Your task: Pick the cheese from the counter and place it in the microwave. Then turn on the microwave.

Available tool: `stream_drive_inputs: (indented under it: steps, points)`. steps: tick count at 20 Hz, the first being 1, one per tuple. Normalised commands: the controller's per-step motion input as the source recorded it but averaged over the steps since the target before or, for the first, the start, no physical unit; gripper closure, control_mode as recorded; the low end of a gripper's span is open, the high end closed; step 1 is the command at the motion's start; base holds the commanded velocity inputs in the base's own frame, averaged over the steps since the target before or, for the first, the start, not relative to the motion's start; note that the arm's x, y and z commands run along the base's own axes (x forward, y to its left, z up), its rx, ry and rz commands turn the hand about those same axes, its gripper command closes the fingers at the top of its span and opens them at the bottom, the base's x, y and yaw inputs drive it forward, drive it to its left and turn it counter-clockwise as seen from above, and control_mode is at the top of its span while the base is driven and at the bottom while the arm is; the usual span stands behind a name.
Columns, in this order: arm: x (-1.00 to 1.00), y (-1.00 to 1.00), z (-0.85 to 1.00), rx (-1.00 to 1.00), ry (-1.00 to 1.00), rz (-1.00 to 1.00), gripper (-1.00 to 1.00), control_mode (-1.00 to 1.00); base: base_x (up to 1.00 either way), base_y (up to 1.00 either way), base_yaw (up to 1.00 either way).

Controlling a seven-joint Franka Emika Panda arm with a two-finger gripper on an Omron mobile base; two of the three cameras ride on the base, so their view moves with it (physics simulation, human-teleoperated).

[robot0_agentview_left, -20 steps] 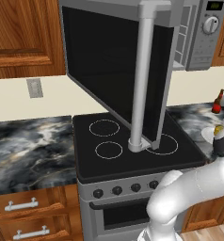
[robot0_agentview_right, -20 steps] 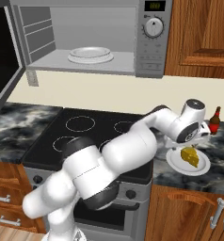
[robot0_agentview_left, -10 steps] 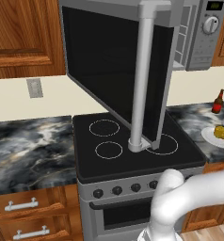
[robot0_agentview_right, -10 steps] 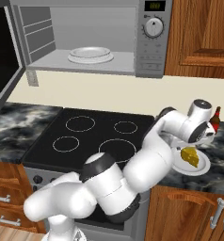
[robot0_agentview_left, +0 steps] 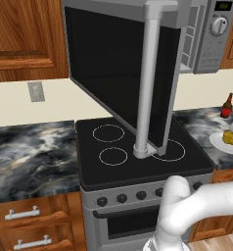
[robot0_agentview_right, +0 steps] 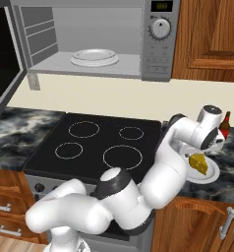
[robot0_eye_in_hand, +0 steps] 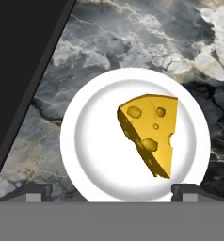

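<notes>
The cheese (robot0_eye_in_hand: 151, 136), a yellow wedge with holes, lies on a small white plate (robot0_eye_in_hand: 97, 155) on the marbled counter (robot0_eye_in_hand: 132, 37). My gripper (robot0_eye_in_hand: 111, 190) hangs straight above the plate, open, and its two fingertips (robot0_eye_in_hand: 38, 190) stand wider than the cheese with nothing between them. From the right base view, my gripper (robot0_agentview_right: 209, 145) is just over the cheese (robot0_agentview_right: 199, 162), right of the stove. The cheese (robot0_agentview_left: 231, 138) also appears at the right edge of the left base view. The microwave (robot0_agentview_right: 158, 39) hangs above the stove with its door (robot0_agentview_left: 118, 73) swung wide open.
A glass turntable dish (robot0_agentview_right: 94, 56) sits inside the microwave, and its round knob (robot0_agentview_right: 160, 28) is on the right panel. A brown bottle (robot0_agentview_right: 225, 125) stands just behind the plate. The black stovetop (robot0_agentview_right: 99, 142) lies left of the plate. The open door's bar handle (robot0_agentview_left: 150, 83) juts out over the stove.
The arm has swung a little further right, with the hand still above the plate and now mostly out past the left base view's right edge. The gripper stays open.
</notes>
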Motion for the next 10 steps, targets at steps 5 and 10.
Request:
stream_drive_inputs:
  steps: [5, 10]
  points:
    - [0.13, -0.08, -0.22, 0.00, 0.00, 0.00, -1.00, -1.00, 0.00, 0.00, 0.00]
    - [0.12, -0.15, -0.22, 0.00, 0.00, 0.00, -1.00, -1.00, 0.00, 0.00, 0.00]
